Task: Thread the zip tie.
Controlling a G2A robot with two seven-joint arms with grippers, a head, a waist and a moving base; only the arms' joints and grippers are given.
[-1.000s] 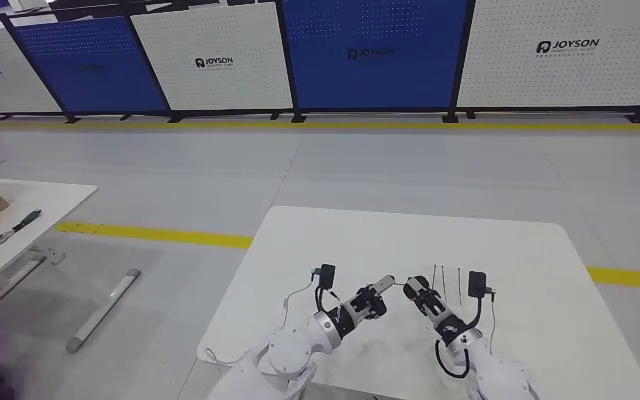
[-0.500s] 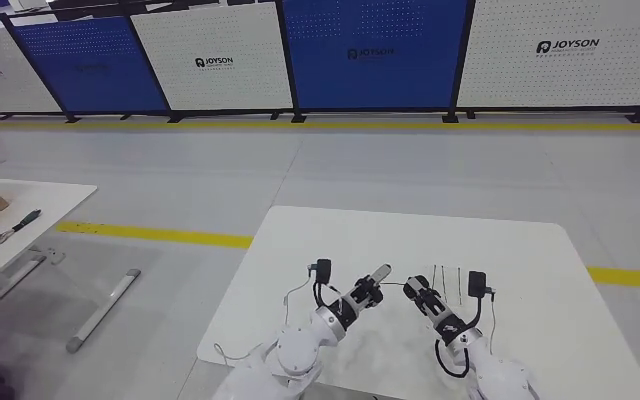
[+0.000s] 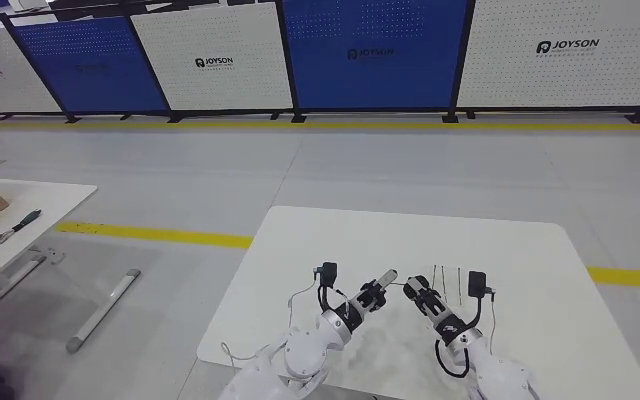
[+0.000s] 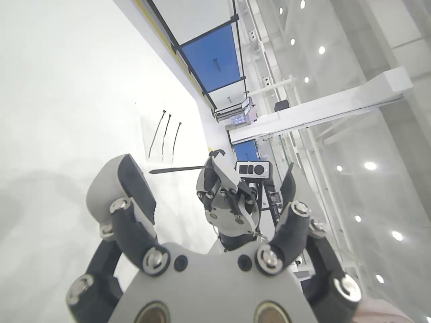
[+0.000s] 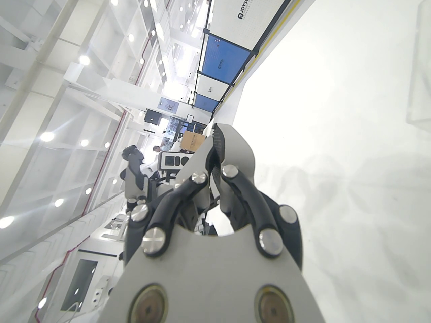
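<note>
**Right gripper pinching a zip tie, left gripper gaping in front of it**

The right gripper is pressing its jaws fully together, and in the left wrist view they are clamping one end of the zip tie. The tie is a thin, black, straight strip. It is sticking out sideways from the closed fingertips and narrowing to a fine pointed tail. On the other side of the fingertips a short black bit is curling out. Whether that bit is the tie's head cannot be told. The strip is hanging in the air above the table, not lying on it.

The left gripper is facing the right one with its jaws spread wide and nothing between them. The tie's tail is pointing toward one of its dark ribbed pads. The tip is showing just beside that pad, and whether the two are touching cannot be told. From the top view the two grippers are sitting close together, nose to nose, with a thin dark line bridging the gap between them.

Beyond the right gripper, three spare zip ties are lying side by side on the white table. They are black and slim, each with a small square head at its far end, and they are well apart from both grippers. Both arms are working over the near part of the table.
</note>
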